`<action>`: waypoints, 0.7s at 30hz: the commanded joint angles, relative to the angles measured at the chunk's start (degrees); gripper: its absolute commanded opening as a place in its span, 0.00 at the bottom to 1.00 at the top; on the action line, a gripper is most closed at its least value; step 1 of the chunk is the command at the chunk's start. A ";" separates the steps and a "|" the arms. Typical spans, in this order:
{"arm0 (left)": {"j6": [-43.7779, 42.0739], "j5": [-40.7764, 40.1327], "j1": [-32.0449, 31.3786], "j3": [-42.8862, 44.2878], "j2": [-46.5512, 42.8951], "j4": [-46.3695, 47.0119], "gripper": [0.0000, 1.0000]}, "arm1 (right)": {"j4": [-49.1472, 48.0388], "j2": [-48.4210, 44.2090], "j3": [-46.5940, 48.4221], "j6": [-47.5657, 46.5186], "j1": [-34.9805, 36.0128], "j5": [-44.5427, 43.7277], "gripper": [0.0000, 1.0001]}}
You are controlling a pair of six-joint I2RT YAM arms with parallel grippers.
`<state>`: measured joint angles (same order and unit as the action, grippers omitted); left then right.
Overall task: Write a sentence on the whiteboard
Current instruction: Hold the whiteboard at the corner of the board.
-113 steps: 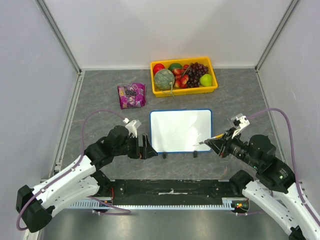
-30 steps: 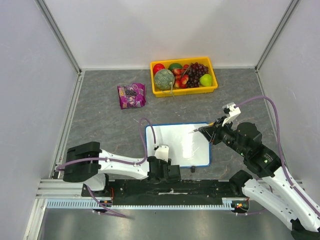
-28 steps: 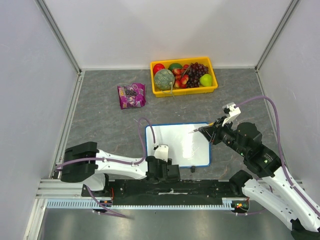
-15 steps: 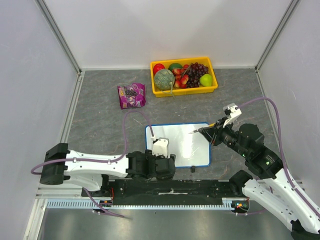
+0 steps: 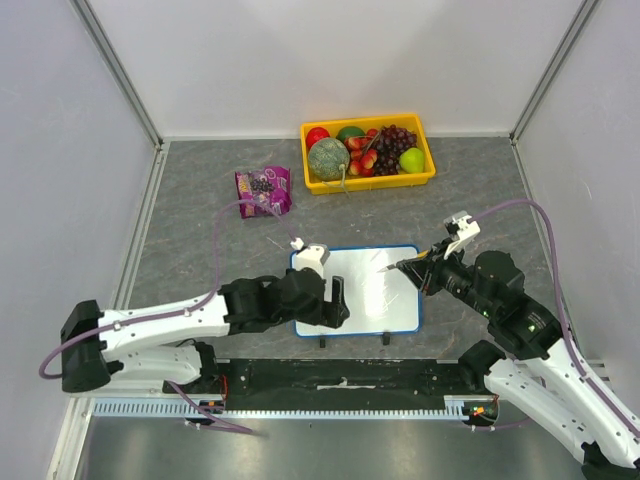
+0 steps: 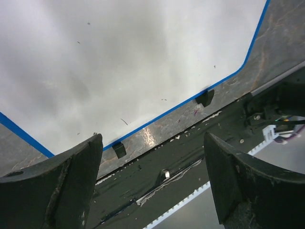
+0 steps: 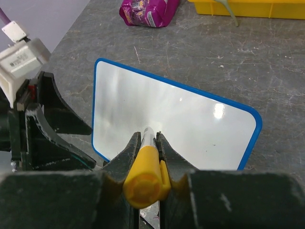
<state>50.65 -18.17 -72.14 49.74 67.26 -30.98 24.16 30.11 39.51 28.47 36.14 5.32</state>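
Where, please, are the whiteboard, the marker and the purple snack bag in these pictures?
whiteboard (image 5: 375,300), top external view, bare white face.
marker (image 7: 143,183), right wrist view, its yellow rear end.
purple snack bag (image 5: 263,190), top external view, middle of the pack.

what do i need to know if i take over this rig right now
On the left gripper the jaws are open and empty, over the whiteboard at its near left edge.
On the right gripper the jaws are shut on the marker, tip over the board's right part; contact unclear.
The board lies flat in front of both arms.
Done: marker in hand.
Left: the whole sentence; the board is blank.
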 commanded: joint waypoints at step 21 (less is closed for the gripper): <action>-6.09 15.36 10.70 -16.16 -23.59 15.95 1.00 | -5.79 0.21 -3.56 1.76 0.07 1.01 0.00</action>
<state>46.98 -3.92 -62.04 33.28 42.85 -17.63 20.91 30.44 36.01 29.36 36.14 6.22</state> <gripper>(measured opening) 0.994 0.191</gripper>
